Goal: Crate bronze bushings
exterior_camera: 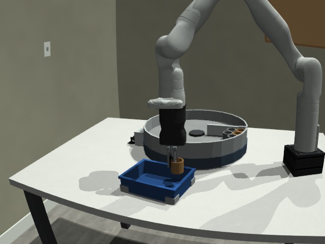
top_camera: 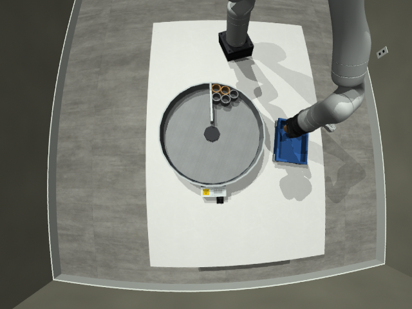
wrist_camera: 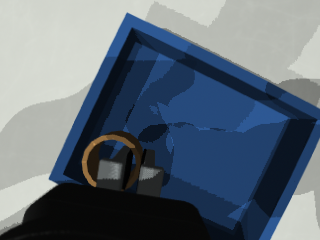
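Note:
My gripper (exterior_camera: 171,160) (wrist_camera: 137,162) is shut on the wall of a bronze bushing (exterior_camera: 177,168) (wrist_camera: 89,161), one finger inside the ring and one outside. The bushing is upright above the floor of the blue crate (top_camera: 305,158) (exterior_camera: 147,190) (wrist_camera: 92,98), near the end towards the robot's base. Crate floor behind the gripper is hidden in the wrist view. On the turning table (top_camera: 199,159) (exterior_camera: 194,150), two bronze bushings (top_camera: 220,88) (exterior_camera: 236,135) stand by the outer wall. Three steel bushings (top_camera: 221,97) (exterior_camera: 225,135) stand beside them.
A thin upright divider (top_camera: 211,107) (exterior_camera: 216,129) runs from the turning table's wall towards its dark hub (top_camera: 212,133) (exterior_camera: 196,132). The turning table's high rim stands close beside the crate. The robot's black base (top_camera: 237,49) (exterior_camera: 303,162) stands at the table's far end.

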Robot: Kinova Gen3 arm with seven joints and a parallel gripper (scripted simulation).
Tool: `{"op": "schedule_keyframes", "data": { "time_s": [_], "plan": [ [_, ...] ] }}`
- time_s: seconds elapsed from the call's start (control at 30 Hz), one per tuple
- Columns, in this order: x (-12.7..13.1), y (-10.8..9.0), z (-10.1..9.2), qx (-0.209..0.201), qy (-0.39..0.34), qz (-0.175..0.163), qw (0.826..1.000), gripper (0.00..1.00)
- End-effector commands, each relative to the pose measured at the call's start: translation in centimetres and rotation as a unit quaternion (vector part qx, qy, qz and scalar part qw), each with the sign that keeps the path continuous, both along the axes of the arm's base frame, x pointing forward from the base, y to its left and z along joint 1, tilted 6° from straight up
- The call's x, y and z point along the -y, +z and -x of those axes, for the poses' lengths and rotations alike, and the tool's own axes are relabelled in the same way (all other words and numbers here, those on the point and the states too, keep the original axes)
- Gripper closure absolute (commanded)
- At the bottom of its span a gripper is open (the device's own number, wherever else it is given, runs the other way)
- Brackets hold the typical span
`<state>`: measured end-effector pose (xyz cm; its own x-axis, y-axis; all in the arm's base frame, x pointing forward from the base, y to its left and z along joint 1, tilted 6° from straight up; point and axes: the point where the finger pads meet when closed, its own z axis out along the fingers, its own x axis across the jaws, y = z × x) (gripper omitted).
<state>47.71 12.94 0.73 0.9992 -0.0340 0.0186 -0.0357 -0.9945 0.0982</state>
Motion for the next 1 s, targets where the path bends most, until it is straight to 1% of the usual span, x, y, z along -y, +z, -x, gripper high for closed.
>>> {"op": "schedule_keyframes", "data": {
  "time_s": [0.0, 0.2, 0.6, 0.77, 0.97],
  "plan": [
    [0.0, 0.1, -0.1, 0.001, 0.0, 0.0, 1.0, 1.0],
    [0.1, -0.8, -0.1, 0.001, 0.0, 0.0, 1.0, 1.0],
    [0.1, -0.8, -0.1, 0.001, 0.0, 0.0, 1.0, 1.0],
    [0.1, -1.6, -0.1, 0.001, 0.0, 0.0, 1.0, 1.0],
    [0.1, -1.6, -0.1, 0.001, 0.0, 0.0, 1.0, 1.0]
  ]
}}
